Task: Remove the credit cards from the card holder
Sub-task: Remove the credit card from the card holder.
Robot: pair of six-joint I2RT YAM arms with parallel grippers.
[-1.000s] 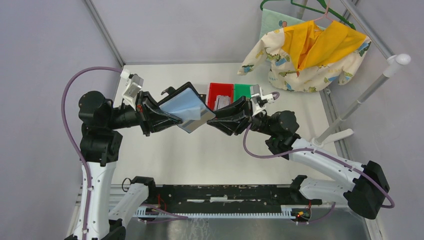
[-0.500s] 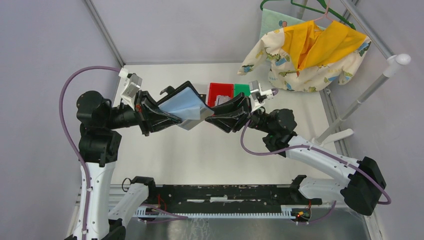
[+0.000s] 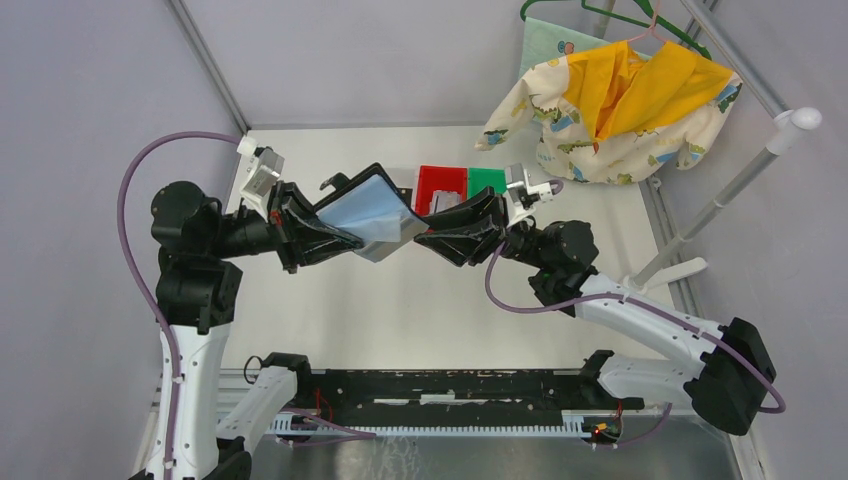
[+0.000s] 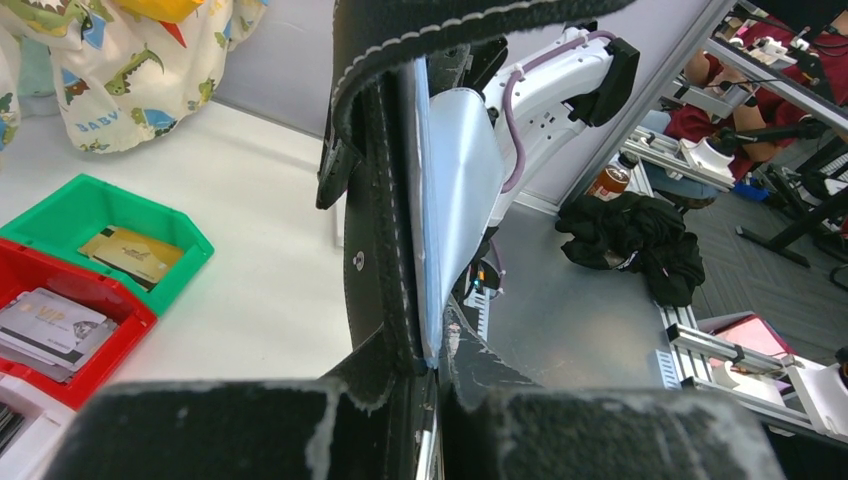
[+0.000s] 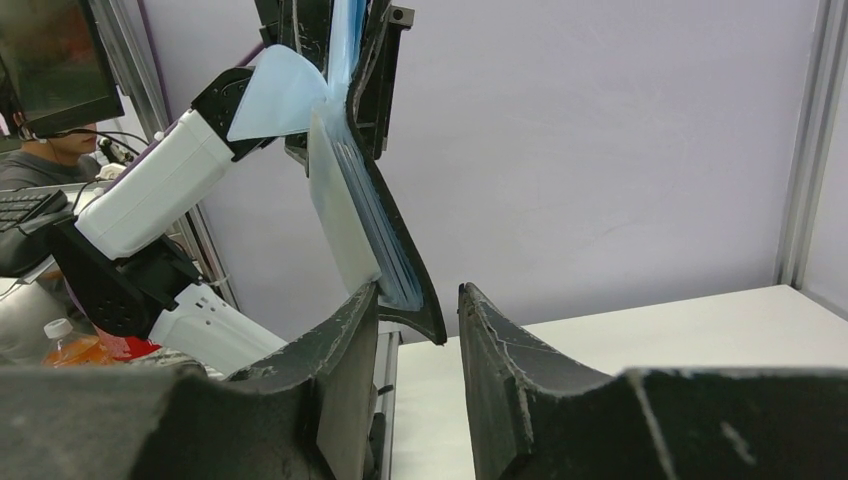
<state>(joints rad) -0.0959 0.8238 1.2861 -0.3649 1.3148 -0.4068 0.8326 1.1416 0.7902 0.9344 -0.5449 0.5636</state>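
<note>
The white table (image 3: 420, 310) is mostly bare, with the two arms reaching over it. At its far right corner a dinosaur-print garment (image 3: 600, 120) with a yellow lining is being hung on a rack.

The card holder (image 3: 365, 205) is being held up in the air above the middle of the table, between the two arms. It's opened like a book, with the light blue-grey inside facing up in the top view and the black cover behind it.

The left gripper (image 4: 432, 372) is being kept clamped on the holder's bottom edge. In the left wrist view the fingers are pressed together, with the black cover and the blue-grey pages pinched between them.

The right gripper (image 5: 420, 310) is being held with its fingers (image 5: 340, 340) apart. The holder's lower black corner is sitting in that gap, and the near finger is just beside the pale sleeves. Whether either finger is actually touching can't be told.

Behind the holder, at the far side of the table, a red bin (image 3: 440, 180) and a green bin (image 3: 487, 180) are being kept side by side, touching. A white bin (image 4: 35, 400) is just beside the red one.

Tan-gold cards (image 4: 130, 255) are lying flat in the green bin. Silvery-grey cards (image 4: 50, 325) are stacked in the red one.
</note>
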